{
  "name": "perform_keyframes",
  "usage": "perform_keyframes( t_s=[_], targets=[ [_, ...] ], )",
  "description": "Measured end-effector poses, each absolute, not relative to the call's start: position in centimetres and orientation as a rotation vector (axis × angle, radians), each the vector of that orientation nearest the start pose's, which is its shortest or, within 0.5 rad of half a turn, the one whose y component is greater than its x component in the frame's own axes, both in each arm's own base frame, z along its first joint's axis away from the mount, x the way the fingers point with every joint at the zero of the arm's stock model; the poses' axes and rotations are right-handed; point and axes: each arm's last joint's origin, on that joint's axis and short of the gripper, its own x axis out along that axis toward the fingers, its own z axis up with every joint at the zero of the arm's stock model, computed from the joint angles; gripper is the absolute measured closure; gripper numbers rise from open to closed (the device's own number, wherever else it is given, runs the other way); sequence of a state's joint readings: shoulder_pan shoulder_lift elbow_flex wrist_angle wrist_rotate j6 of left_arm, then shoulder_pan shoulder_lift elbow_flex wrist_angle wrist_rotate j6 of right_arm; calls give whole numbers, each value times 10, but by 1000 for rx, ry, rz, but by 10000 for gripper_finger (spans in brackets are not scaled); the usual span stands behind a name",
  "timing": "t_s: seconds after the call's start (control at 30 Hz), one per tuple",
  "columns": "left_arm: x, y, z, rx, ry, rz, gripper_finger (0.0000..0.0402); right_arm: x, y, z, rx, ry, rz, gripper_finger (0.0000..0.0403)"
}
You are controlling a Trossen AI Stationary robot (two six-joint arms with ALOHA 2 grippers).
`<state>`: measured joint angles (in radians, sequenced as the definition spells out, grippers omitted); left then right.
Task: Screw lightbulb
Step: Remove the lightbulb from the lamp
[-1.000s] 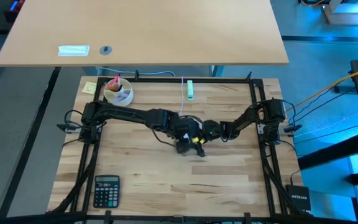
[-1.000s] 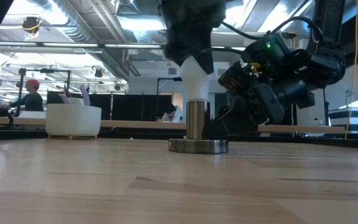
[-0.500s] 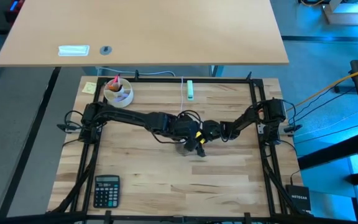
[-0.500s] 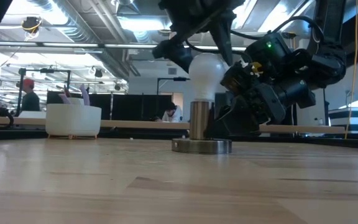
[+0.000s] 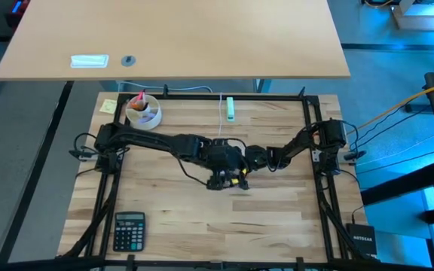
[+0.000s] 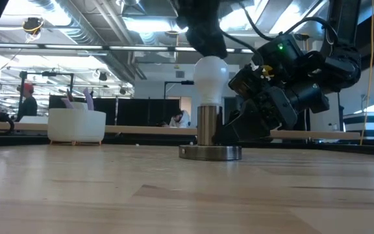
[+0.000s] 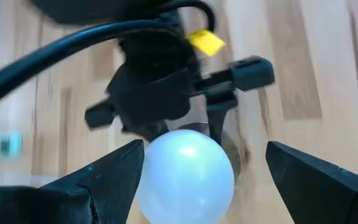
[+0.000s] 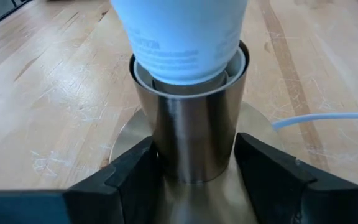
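While both dark arms reach in to meet near the middle, the pale wooden surface (image 5: 172,211) carries everything else around them. From the left side, the left arm (image 5: 149,139) stretches across to the centre, and the right arm (image 5: 296,147) comes in from the right to the same spot.

Near the front left corner lies a black calculator (image 5: 129,230). Toward the back left stands a white cup (image 5: 142,111) holding small items, which shows as a white tub in the low view.

At the centre sits the metal socket (image 6: 210,133), a steel cylinder rising from a round flat disc that rests on the surface. A thin white cord (image 8: 325,118) runs away from it. The right hand (image 8: 194,165) sits low beside the surface with its two fingers pressed against either side of the cylinder, gripping the socket.

Standing upright in the socket is the lightbulb (image 6: 211,79), its narrow base down inside the cylinder and its rounded white head on top. The left hand (image 7: 197,171) hangs directly above the head, pointing down. Its fingers (image 7: 107,177) are spread wide on either side of the head, one close beside it and the other well clear, so it has hold of nothing.
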<state>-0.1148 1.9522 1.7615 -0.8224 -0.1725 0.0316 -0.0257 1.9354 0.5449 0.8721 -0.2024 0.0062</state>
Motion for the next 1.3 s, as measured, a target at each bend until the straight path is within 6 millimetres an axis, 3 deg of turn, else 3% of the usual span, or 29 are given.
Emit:
perform_keyframes(
  t_s=[0.37,0.53,0.77,0.87,1.1,1.3],
  targets=[
    [422,-27,268,486,1058,-148,76,301,-2,72,79,517,182,176],
    [422,-25,265,451,1066,-234,78,301,-2,72,81,517,185,176],
    [425,-23,257,415,1094,-219,78,301,-2,72,82,517,186,176],
    [426,-23,255,335,1098,-166,91,301,-2,72,81,517,186,176],
    [426,-25,256,27,1106,62,162,301,-1,72,82,516,186,176],
    [423,-28,255,-437,1044,451,147,301,-2,73,86,516,185,176]
  ],
)
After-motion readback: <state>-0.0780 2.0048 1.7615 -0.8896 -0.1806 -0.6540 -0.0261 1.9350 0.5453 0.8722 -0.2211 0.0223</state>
